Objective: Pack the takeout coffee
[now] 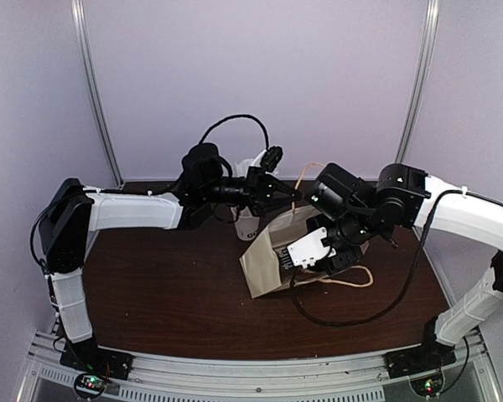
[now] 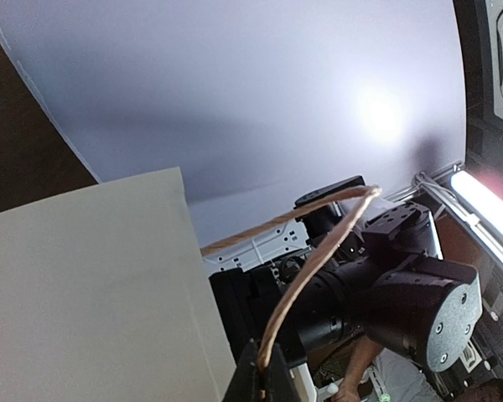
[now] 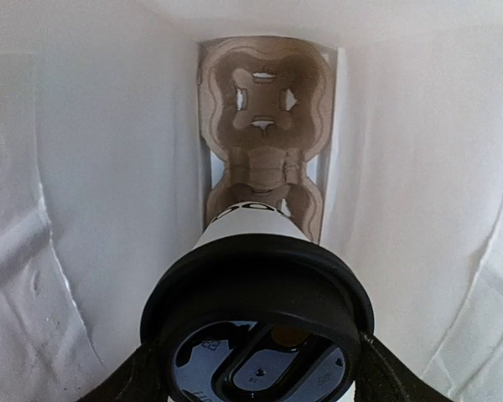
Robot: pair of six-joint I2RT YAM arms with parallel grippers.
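The takeout coffee, a white paper cup (image 3: 248,224) with a black lid (image 3: 256,285), is inside the paper bag (image 1: 267,266). My right gripper (image 3: 256,381) holds the cup just below the lid, with a dark finger (image 3: 126,381) on each side. The cup hangs over the brown pulp tray (image 3: 264,109) at the bag's bottom. The bag's pale walls (image 3: 109,167) surround it. My left gripper (image 2: 262,381) is shut on the bag's twine handle (image 2: 314,255) and holds it up beside the bag's side (image 2: 92,293). In the top view the left gripper (image 1: 292,199) is above the bag's mouth.
A white cup (image 1: 246,224) stands behind the bag, mostly hidden by the left arm. The bag's other twine handle (image 1: 352,281) lies loose on the dark brown table (image 1: 168,293). The right arm's black cable (image 1: 344,318) trails in front of the bag.
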